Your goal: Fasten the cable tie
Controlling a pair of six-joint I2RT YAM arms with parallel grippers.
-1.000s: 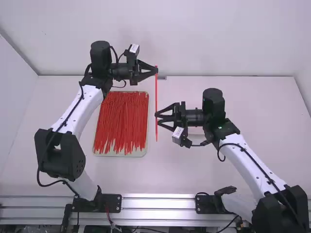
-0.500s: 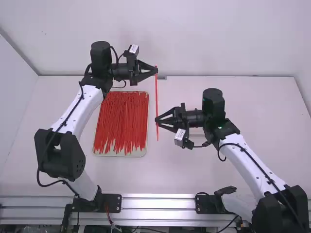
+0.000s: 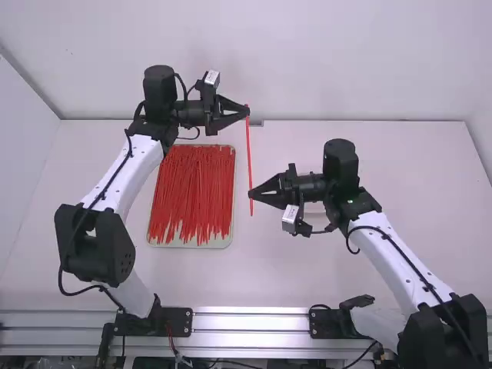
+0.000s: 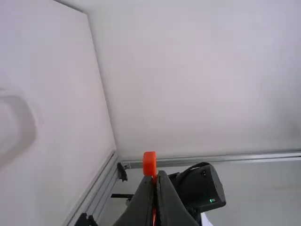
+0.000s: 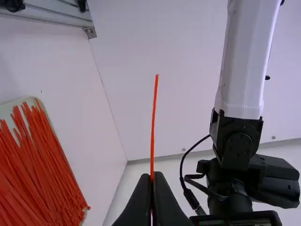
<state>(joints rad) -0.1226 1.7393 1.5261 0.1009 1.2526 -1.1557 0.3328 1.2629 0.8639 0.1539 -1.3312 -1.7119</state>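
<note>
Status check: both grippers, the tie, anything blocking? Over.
Left gripper shut on red cable tie near its head. Right gripper shut near its tail end; tie straight, not yet looped. Nothing in the way.

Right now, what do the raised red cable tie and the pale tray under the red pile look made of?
The thin red cable tie: likely plastic, smooth; uniform colour, slim straight strip. The pale flat tray: possibly plastic or board, matte; no glare, rounded corners.
</note>
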